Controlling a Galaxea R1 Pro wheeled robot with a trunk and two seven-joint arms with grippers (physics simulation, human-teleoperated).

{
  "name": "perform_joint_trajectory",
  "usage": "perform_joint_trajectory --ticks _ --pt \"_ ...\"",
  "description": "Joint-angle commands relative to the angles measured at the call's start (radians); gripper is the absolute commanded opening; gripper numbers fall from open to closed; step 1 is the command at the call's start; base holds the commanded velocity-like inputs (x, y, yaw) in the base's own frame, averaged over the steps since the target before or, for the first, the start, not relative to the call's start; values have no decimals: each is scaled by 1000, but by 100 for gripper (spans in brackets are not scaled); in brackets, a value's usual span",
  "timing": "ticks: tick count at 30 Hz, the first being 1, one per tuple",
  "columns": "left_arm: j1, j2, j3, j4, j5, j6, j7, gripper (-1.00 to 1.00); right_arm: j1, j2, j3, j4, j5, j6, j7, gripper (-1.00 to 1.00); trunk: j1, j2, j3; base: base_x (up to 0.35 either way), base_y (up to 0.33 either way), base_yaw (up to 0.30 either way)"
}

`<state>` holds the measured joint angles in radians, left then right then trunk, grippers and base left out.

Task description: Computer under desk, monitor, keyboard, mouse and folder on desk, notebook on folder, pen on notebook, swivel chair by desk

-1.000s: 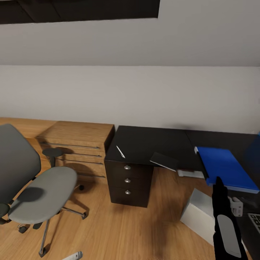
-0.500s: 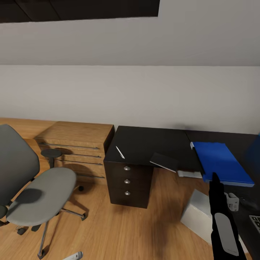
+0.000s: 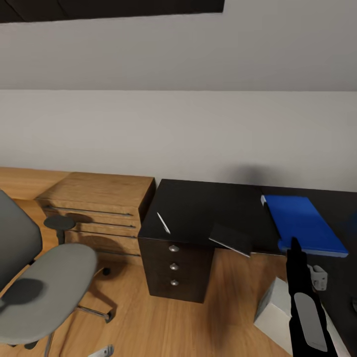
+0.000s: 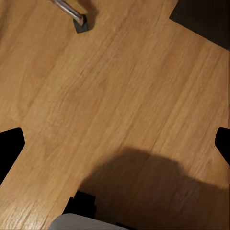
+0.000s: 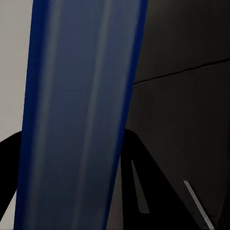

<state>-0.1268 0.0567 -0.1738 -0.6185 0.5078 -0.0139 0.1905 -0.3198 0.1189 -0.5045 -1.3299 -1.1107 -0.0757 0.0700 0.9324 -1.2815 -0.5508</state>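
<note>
My right gripper [image 3: 293, 246] is shut on the near edge of the blue folder [image 3: 303, 222], which lies flat over the right part of the black desk [image 3: 198, 203]. In the right wrist view the folder [image 5: 81, 110] runs between the dark fingers [image 5: 143, 177]. A white pen [image 3: 163, 223] lies on the desk above the drawers. The dark notebook [image 3: 231, 239] overhangs the desk's front edge. The grey swivel chair [image 3: 44, 290] stands on the floor at the left, apart from the desk. My left gripper [image 4: 115, 146] hangs open over the wooden floor.
A wooden dresser [image 3: 99, 206] stands against the desk's left side. The white computer case [image 3: 277, 307] sits on the floor under the desk, with a small white object [image 3: 317, 277] above it. A chair caster [image 4: 79, 23] shows in the left wrist view.
The view has shifted: the chair has slid toward the picture's left edge and the desk sits closer. The folder has moved farther onto the desk, still in my right gripper.
</note>
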Motion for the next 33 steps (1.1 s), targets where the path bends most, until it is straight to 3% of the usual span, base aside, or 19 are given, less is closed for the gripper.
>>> perform_joint_trajectory --ticks 1,8,33 --pt "0 2 -9 -1 9 -1 9 100 -1 1 -1 1 -11 -2 6 -100 1 0 -1 331 -28 0" --pt "-1 2 -9 0 9 -1 9 100 -1 0 -2 5 -10 -5 4 -100 1 0 -1 232 -133 0" --pt "0 2 -9 0 9 -2 7 100 -7 -6 0 134 -3 -7 1 -100 1 0 -25 8 -8 -115"
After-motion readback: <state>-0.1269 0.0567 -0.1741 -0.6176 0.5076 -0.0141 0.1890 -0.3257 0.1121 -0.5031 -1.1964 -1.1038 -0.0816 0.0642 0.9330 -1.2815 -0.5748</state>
